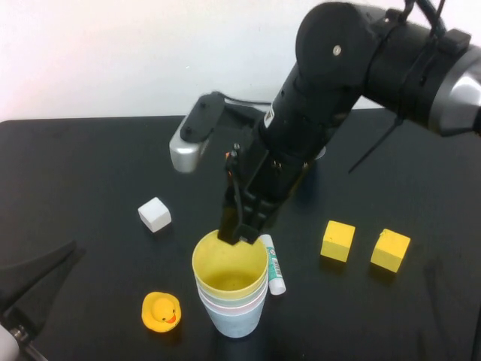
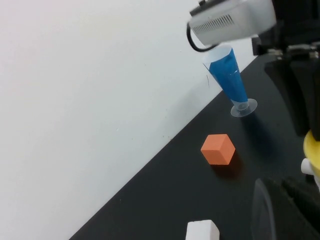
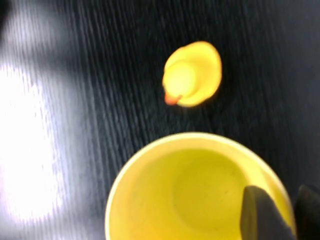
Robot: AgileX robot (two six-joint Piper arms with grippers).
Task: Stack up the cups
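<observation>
The right tool [image 1: 239,235] is straddling the far rim of the yellow cup [image 1: 229,272], nested atop the cups [image 1: 234,312] directly beneath it, fingers parted narrowly, likely about to close and needing a straight lift, while the left tool [image 1: 22,289] is sitting shut nearby.

This looks like a robot test lab rather than a home or shop. A matte black bench [image 1: 90,165] fills most of the high view and runs straight up to a bare white wall [image 1: 113,53] across the top of the frame, with no furniture or decoration. Two black robot arms reach over it, the right one [image 1: 338,98] filling the upper right. Scattered on the bench are small, unrelated practice props: two yellow blocks [image 1: 337,241], a white cube [image 1: 155,214], a rubber duck [image 1: 161,311] at lower centre, an orange cube [image 2: 218,149] and nested plastic cups [image 1: 230,292].
</observation>
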